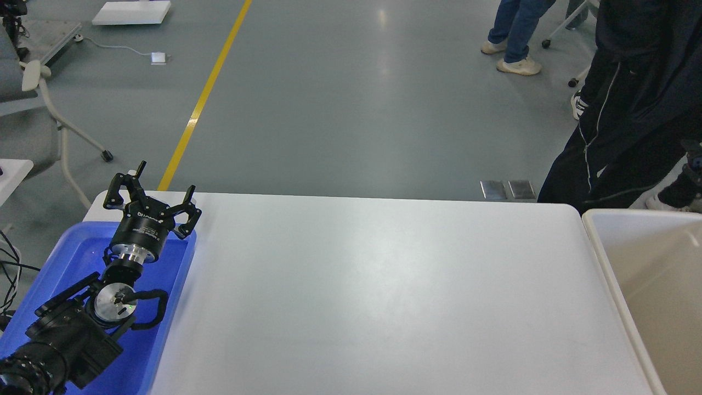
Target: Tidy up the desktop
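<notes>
The desktop is a wide glossy white tabletop with rounded corners, and nothing lies on its bare surface. My left gripper is open and empty, its fingers spread, held above the far end of the blue tray at the table's left edge. My left arm comes in from the bottom left over the tray. My right gripper is partly in view at the right edge.
A beige-white bin stands at the table's right edge. A person in dark clothes stands just beyond the table's far right corner. More legs and a chair are further off on the grey floor.
</notes>
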`<action>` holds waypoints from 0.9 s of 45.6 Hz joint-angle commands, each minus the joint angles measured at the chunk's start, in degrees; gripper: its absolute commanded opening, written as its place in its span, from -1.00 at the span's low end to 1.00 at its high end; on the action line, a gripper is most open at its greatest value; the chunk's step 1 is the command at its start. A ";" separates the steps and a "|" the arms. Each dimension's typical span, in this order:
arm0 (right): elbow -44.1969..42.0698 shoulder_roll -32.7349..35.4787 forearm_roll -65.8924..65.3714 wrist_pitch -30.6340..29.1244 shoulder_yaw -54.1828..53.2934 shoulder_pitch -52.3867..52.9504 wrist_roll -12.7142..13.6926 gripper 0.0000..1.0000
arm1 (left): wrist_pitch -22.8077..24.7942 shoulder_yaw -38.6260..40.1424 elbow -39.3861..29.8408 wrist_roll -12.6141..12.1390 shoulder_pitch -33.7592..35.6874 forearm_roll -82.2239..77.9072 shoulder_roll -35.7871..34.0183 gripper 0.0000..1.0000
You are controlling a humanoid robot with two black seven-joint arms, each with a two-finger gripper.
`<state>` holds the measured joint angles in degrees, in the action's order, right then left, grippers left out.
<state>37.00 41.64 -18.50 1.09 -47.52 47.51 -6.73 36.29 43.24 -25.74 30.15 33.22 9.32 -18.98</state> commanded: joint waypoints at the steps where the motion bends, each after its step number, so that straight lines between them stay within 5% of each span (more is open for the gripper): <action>1: 6.94 -0.85 -0.05 -4.60 -12.59 -4.96 -3.37 0.99 | 0.01 0.00 -0.01 0.00 0.00 0.00 0.00 1.00; 14: 8.88 -9.20 -0.93 -7.86 -21.82 -15.77 -11.11 0.99 | 0.01 0.00 -0.01 0.00 0.00 0.00 0.00 1.00; 41: 8.53 -15.62 -0.93 -11.55 -22.62 -24.92 -11.46 0.99 | 0.01 0.00 -0.01 0.00 0.00 0.00 0.00 1.00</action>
<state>45.50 27.58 -19.39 -9.78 -69.78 24.67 -17.84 36.28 43.24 -25.74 30.15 33.22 9.31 -18.98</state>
